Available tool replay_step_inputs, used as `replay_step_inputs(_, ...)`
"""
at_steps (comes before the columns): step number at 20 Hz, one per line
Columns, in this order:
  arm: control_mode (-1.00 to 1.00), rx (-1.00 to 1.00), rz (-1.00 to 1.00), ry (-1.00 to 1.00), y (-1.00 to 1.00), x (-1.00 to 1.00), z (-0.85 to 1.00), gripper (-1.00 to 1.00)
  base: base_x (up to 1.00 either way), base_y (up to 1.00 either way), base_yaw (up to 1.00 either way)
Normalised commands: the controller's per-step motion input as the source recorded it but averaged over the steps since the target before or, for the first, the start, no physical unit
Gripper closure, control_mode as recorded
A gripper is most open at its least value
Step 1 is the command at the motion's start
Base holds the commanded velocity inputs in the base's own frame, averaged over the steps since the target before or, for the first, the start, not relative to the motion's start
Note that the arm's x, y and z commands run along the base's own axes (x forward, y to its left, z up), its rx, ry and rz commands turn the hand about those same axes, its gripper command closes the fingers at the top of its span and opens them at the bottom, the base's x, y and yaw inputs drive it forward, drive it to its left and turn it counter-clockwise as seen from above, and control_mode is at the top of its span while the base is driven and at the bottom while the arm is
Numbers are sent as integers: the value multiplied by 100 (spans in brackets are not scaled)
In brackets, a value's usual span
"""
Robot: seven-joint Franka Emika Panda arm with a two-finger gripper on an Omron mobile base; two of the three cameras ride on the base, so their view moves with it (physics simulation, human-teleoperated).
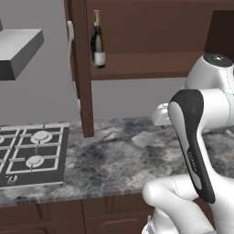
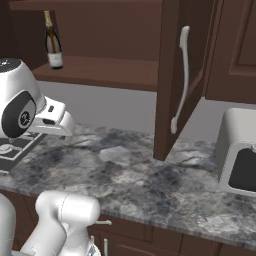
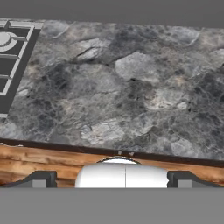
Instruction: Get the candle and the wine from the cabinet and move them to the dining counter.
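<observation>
The wine, a dark bottle with a gold neck and a pale label, stands upright at the left end of the inner shelf of the cabinet. The cabinet's doors are swung open. The candle is hidden or out of view, and the dining counter is out of view. My gripper is open with nothing between its fingertips. It hangs well below the shelf, looking down at the marbled counter's front edge.
A marbled counter runs under the cabinet. A stove sits at its left with a grey hood above. A white boxy appliance stands at the right. The open doors jut out over the counter.
</observation>
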Motion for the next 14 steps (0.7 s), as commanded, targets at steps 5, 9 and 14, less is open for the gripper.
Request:
replay_step_inputs(5,100,0,0,0,0,0,0,-100,43,6,-1)
replay_step_inputs(9,100,0,0,0,0,0,0,-100,29,24,-4)
replay_step_inputs(14,100,0,0,0,0,0,0,-100,35,31,-8)
